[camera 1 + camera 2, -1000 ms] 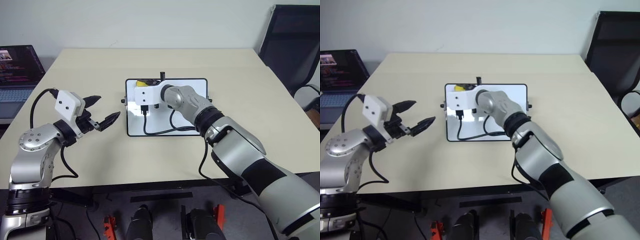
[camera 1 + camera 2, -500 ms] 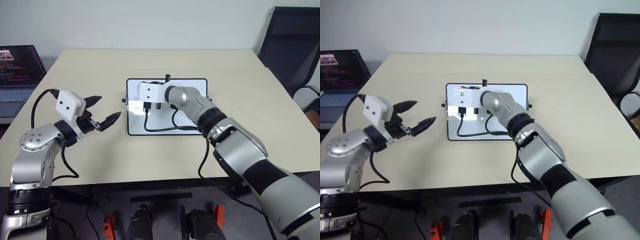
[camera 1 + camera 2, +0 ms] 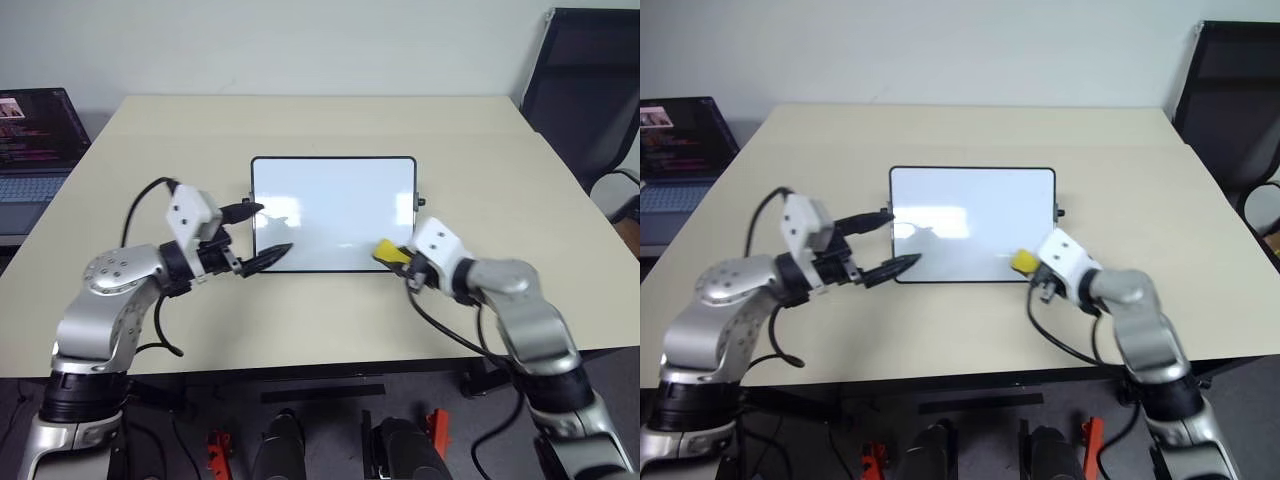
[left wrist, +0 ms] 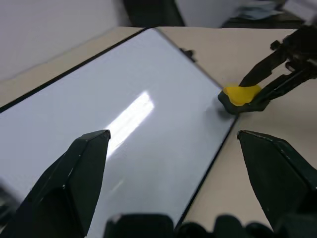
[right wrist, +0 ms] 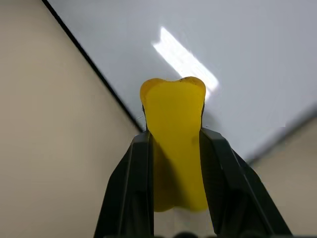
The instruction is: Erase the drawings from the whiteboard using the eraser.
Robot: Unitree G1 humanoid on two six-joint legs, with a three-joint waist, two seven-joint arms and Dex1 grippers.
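The desk (image 3: pixel 500 150) carries the whiteboard (image 3: pixel 333 212), now mostly uncovered because the right arm has swung off it toward its near right corner; no drawings are visible on the glossy surface, so the erasing looks finished. The left pincer (image 3: pixel 262 235), jaws spread and empty, has moved in to the board's left edge. The right pincer (image 3: pixel 400 262) stays clamped on the yellow eraser (image 3: pixel 391 251) at that corner. Glare could hide faint marks.
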